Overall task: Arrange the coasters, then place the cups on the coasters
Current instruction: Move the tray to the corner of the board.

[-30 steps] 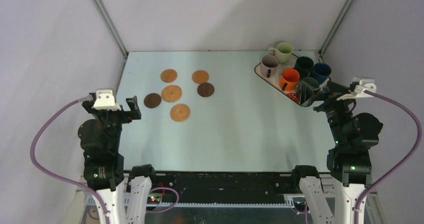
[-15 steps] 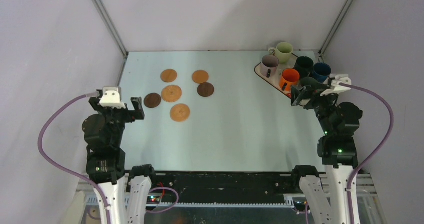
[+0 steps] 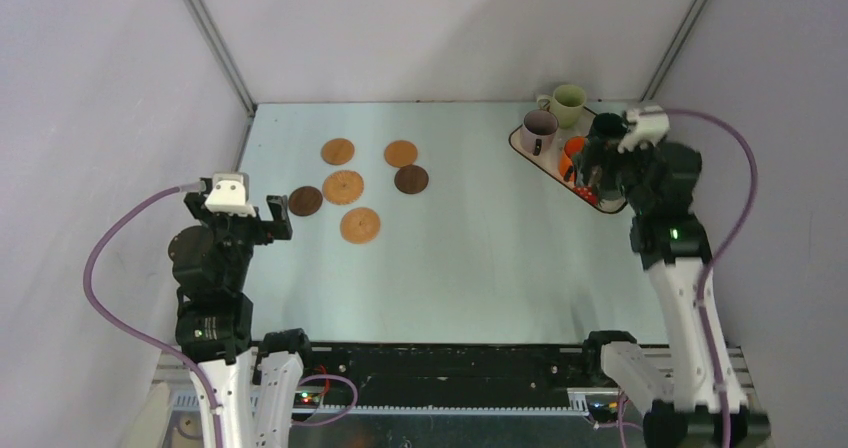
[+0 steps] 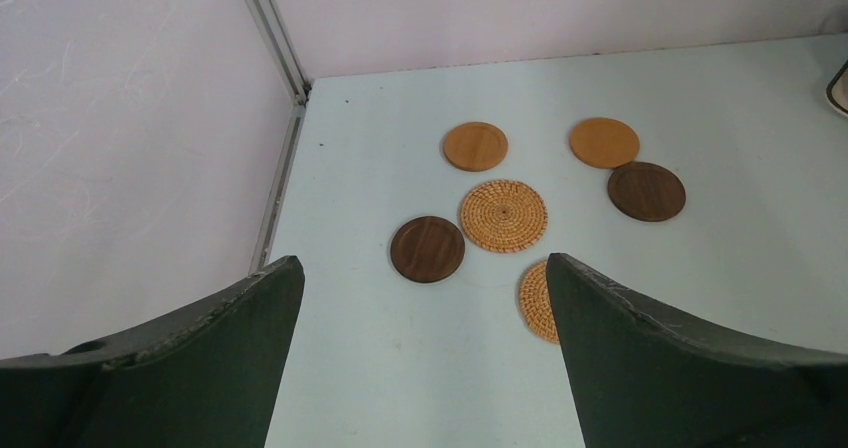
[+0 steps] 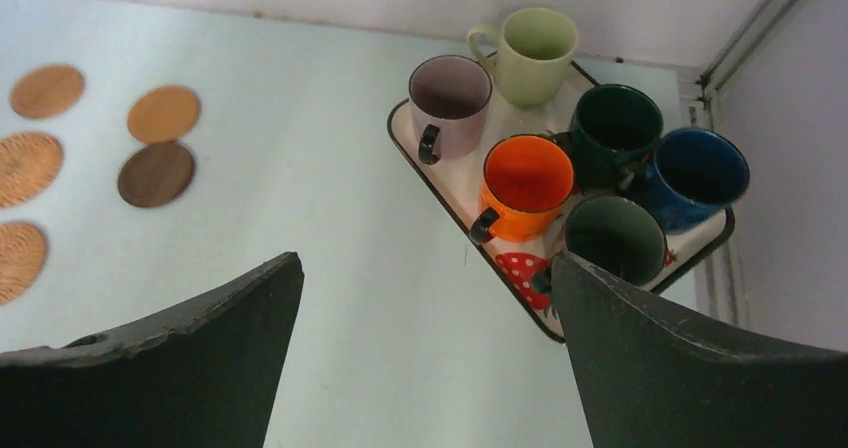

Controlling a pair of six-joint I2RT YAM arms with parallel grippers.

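Six coasters (image 3: 343, 186) loose on bench (image 3: 480, 258), well left of tray (image 5: 515, 265); none arranged. Six cups (image 5: 527, 186) all on tray. My right gripper (image 5: 425, 268), wide open and empty, just swung over tray; left gripper (image 4: 422, 261), open and empty, edged toward coasters. Right gripper goes for the cups now, I reckon.

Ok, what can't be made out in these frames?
- Top view: the right arm covers the navy cup and the nearer dark green cup.
- Left wrist view: a finger hides part of the nearest woven coaster.
- Right wrist view: a finger hides part of the tray's near edge.
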